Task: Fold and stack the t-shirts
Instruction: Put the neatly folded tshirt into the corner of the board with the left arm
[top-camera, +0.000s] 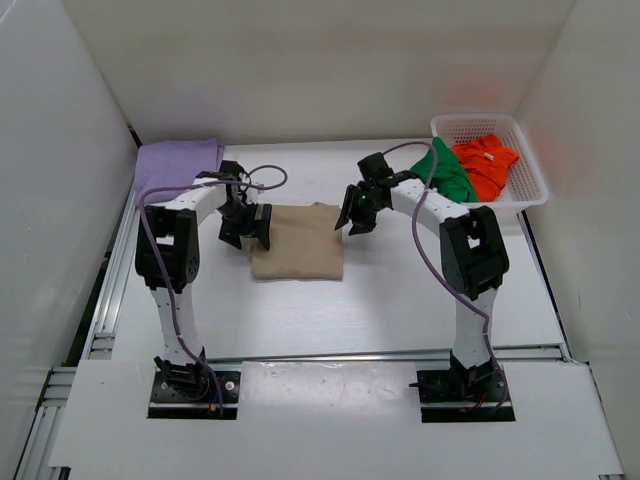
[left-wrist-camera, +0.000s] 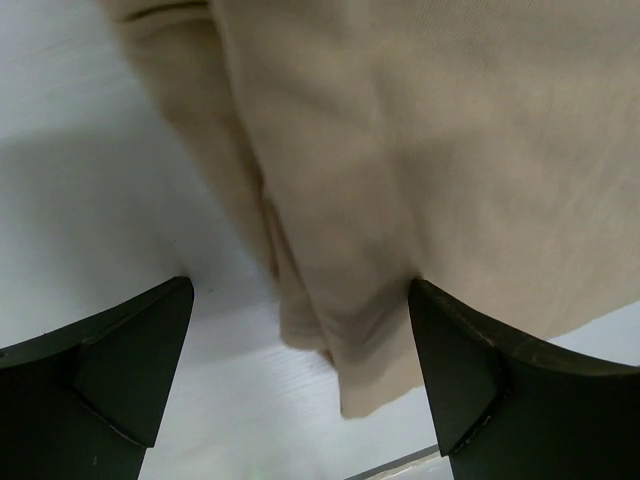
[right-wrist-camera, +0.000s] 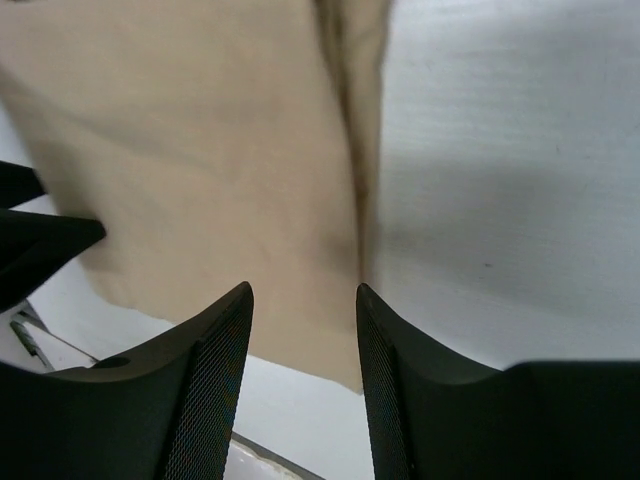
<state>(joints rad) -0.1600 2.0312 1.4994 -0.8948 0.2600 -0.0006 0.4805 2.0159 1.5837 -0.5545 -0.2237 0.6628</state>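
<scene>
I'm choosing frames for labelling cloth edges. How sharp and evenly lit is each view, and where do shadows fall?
Top external: sharp and evenly lit, soft shadows, no glare. Left wrist: the tan t-shirt slightly soft, a grey shadow band across the table, the left claw nearly black. Right wrist: cloth blurred, its folded edge in shadow, mesh pads of the right claw crisp.

The top camera sits high at the near side and looks down and forward over the whole table (top-camera: 400, 300). Each wrist camera looks along its own fingers (left-wrist-camera: 110, 370), very close above the tan shirt (top-camera: 297, 242). The left wrist faces the shirt's left edge, the right wrist its right edge. All three views share that shirt.
</scene>
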